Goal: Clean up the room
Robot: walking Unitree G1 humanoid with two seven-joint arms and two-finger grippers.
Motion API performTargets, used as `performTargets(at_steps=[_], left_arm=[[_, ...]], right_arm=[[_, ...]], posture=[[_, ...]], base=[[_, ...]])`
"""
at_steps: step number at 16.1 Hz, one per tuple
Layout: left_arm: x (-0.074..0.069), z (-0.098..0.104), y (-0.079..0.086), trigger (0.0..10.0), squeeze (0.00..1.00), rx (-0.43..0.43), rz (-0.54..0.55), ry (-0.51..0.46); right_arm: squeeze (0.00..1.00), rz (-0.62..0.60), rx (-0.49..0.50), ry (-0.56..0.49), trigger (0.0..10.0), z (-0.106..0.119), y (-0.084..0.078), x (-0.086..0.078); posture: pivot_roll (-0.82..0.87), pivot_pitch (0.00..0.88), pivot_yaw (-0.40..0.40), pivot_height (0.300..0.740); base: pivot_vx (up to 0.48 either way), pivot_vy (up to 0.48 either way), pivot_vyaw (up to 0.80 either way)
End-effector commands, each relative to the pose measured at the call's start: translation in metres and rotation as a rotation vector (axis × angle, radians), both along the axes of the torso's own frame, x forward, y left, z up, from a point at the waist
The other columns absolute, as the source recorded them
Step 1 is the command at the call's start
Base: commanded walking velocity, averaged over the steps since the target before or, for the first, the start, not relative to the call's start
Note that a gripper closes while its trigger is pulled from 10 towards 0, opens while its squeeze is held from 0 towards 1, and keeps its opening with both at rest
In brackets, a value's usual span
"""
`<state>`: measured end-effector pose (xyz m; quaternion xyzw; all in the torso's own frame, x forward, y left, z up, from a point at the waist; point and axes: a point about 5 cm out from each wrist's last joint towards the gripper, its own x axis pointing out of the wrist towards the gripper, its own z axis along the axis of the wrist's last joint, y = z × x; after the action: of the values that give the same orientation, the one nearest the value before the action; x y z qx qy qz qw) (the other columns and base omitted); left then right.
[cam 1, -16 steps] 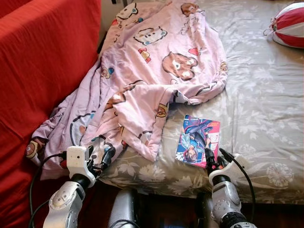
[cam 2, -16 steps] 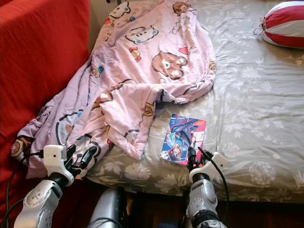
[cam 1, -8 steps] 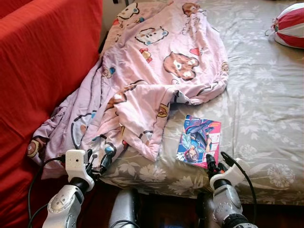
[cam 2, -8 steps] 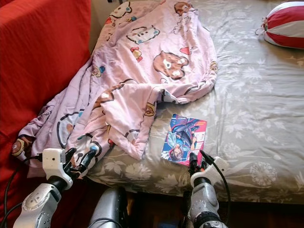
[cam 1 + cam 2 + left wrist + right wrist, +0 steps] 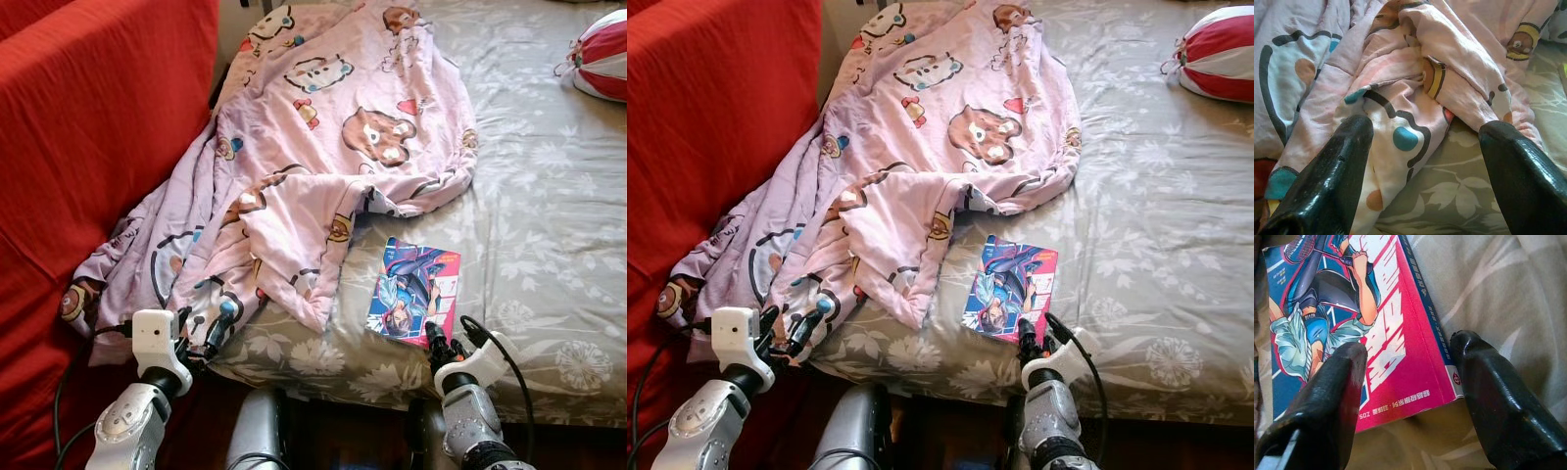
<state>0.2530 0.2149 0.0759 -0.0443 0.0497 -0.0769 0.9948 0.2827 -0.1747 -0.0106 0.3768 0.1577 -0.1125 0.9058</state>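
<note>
A pink cartoon-print blanket [image 5: 323, 147] lies crumpled over the left half of the bed and hangs off its front corner. A comic book [image 5: 412, 291] with a blue and pink cover lies flat on the grey floral sheet [image 5: 549, 225] near the front edge. My left gripper [image 5: 201, 328] is open at the blanket's hanging corner [image 5: 1400, 137], fingers [image 5: 1327, 181] spread either side of the folds. My right gripper [image 5: 443, 342] is open just below the book, one finger [image 5: 1327, 401] over its cover [image 5: 1376, 308], the other [image 5: 1498, 396] beside its spine.
A red sofa or cover [image 5: 88, 137] stands close on the left of the bed. A red and white striped cushion [image 5: 600, 54] lies at the far right corner. Dark floor shows below the bed's front edge between my arms.
My right gripper has sunk a little lower in the eye views. The whole picture has shifted slightly right and down, so the camera moved. Blanket and book lie as before.
</note>
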Motion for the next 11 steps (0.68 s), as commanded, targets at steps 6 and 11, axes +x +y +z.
performTargets(at_steps=[6,11], left_arm=[[-0.0042,-0.0007,0.0109,10.0,0.00,0.015,0.028,0.011],[-0.0030,-0.0010,0.0109,10.0,0.00,0.016,0.028,0.013]], right_arm=[[0.00,-0.031,0.175,0.061,10.0,-0.0162,0.0108,-0.0143],[0.00,-0.025,0.209,0.072,10.0,-0.0208,0.0118,-0.0196]], posture=[[0.19,0.193,0.109,0.603],[0.18,0.193,0.112,0.603]], base=[[0.000,0.000,0.00],[0.000,0.000,0.00]])
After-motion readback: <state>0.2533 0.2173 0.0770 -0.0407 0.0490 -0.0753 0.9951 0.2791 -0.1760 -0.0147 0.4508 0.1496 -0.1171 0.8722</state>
